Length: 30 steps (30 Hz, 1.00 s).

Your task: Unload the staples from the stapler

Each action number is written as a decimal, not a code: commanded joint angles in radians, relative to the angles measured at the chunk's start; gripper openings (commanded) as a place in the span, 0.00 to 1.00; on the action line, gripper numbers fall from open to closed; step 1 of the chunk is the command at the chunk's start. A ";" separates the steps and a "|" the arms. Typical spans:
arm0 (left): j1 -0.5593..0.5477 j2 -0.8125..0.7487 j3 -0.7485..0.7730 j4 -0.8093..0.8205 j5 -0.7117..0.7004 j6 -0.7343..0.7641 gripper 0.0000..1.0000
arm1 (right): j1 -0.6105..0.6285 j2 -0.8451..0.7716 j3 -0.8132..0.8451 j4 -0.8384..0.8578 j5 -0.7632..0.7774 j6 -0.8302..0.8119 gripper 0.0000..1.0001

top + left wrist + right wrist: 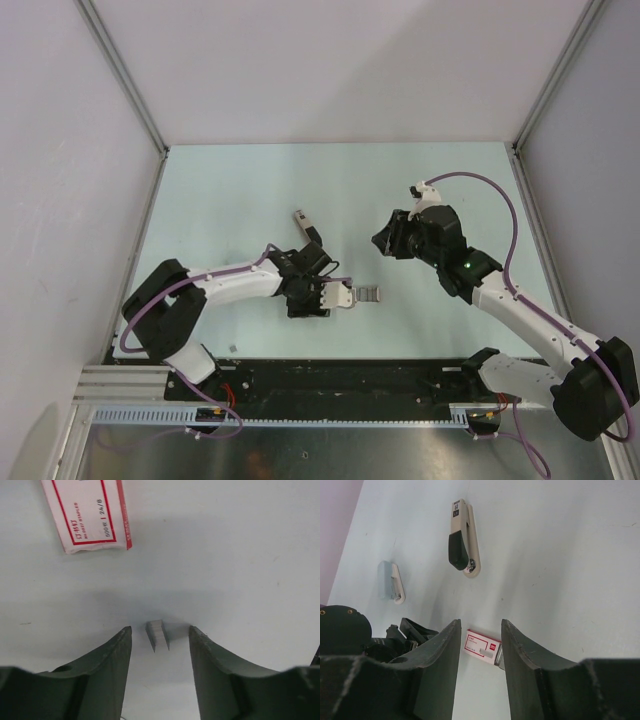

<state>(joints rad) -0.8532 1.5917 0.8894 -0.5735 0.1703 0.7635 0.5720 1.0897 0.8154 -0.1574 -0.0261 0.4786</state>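
Stapler lies apart from the packet; nearby, left gripper, fingers spread, straddles a staple strip, probably about to grasp it.

Three cameras on one pale table: overhead, and one per wrist
The overhead one looks down from behind my bases over everything; my left wrist camera sits low and close, facing past my dark left pincer to the flat red-and-white cardboard packet, which my higher right wrist camera also sees
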 commanded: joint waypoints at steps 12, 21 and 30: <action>0.001 0.059 0.041 -0.027 0.005 -0.046 0.38 | 0.019 -0.017 -0.005 0.044 0.008 0.011 0.41; 0.001 0.074 0.059 -0.031 -0.006 -0.035 0.31 | 0.026 -0.009 -0.005 0.047 0.011 0.009 0.40; 0.002 0.077 0.030 -0.037 -0.017 -0.038 0.11 | 0.033 -0.003 -0.005 0.046 0.015 0.006 0.39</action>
<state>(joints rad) -0.8536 1.6424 0.9390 -0.6239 0.1783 0.7311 0.5995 1.0901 0.8154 -0.1440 -0.0238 0.4786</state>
